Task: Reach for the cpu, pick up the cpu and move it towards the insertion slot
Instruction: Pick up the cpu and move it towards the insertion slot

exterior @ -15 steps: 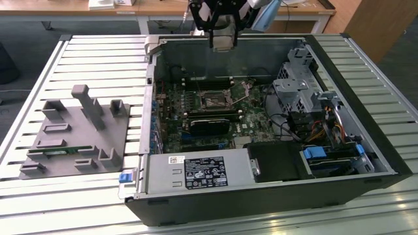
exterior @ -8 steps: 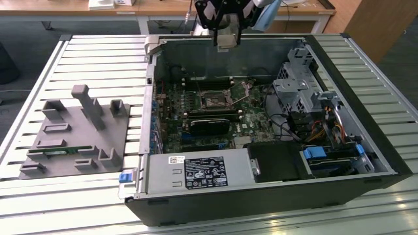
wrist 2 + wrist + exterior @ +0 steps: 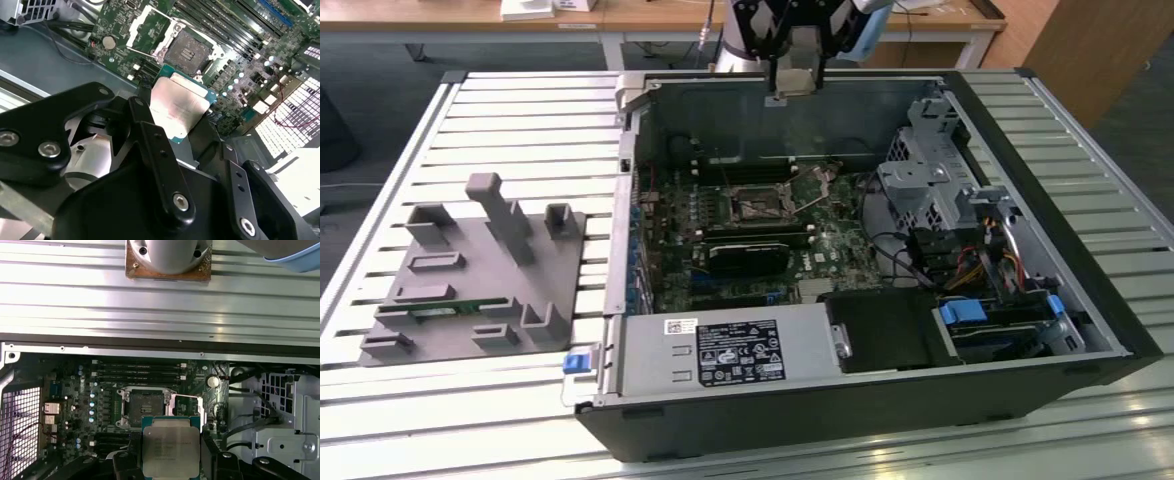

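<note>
My gripper (image 3: 170, 466) is shut on the cpu (image 3: 170, 446), a flat silver square with a green rim, gripped at two opposite edges by the black fingers (image 3: 123, 462). The second wrist view shows the cpu (image 3: 176, 107) tilted between the fingers (image 3: 150, 137). The insertion slot (image 3: 145, 405) is a dark square socket with its shiny frame and lever swung open; it lies on the motherboard beyond the cpu, with air between them. In the exterior view the gripper (image 3: 795, 80) hangs over the case's far wall, well above the insertion slot (image 3: 755, 206).
The open computer case (image 3: 1067, 300) lies on a slatted metal table. A black heatsink block (image 3: 750, 256) sits close to the socket. Memory slots (image 3: 137, 372), a drive cage (image 3: 927, 190), cables (image 3: 961, 262) and the power supply (image 3: 720, 352) surround it. A grey fixture (image 3: 474, 270) stands at the exterior view's left.
</note>
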